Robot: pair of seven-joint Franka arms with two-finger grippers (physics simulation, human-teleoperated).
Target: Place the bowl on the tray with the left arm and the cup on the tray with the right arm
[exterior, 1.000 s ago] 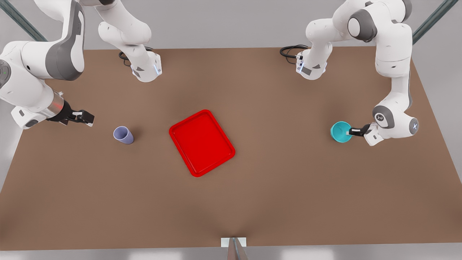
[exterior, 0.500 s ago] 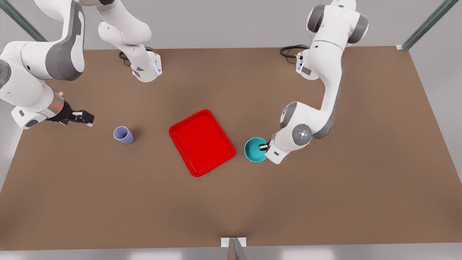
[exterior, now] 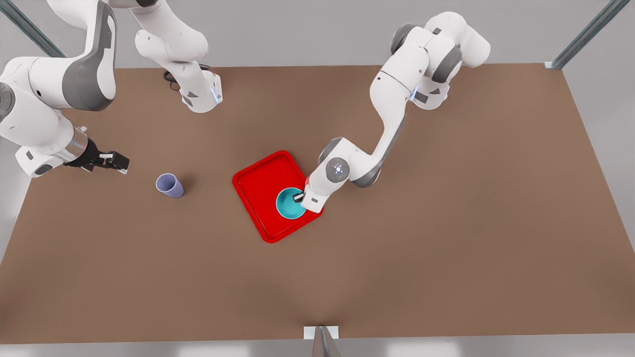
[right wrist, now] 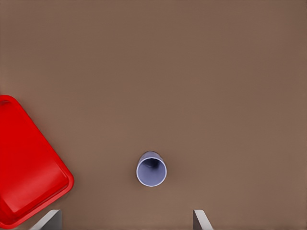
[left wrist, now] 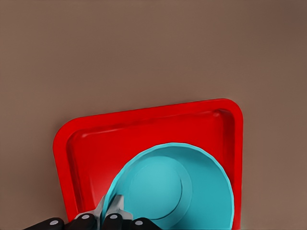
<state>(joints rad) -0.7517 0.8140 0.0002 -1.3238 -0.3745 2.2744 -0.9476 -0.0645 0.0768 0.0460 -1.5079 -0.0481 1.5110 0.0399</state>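
Bowl [exterior: 289, 204] over tray [exterior: 258, 183]; cup [exterior: 169, 186] well apart.

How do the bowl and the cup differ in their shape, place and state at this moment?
The bowl is teal, low and wide; the cup is lavender and taller than wide. The bowl is over the red tray; the cup stands on the table. The left gripper pinches the bowl's rim; the open right gripper holds nothing. Both face mouth up.

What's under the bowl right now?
The red tray lies under the teal bowl, held by the left gripper. Whether the bowl touches the tray is hidden.
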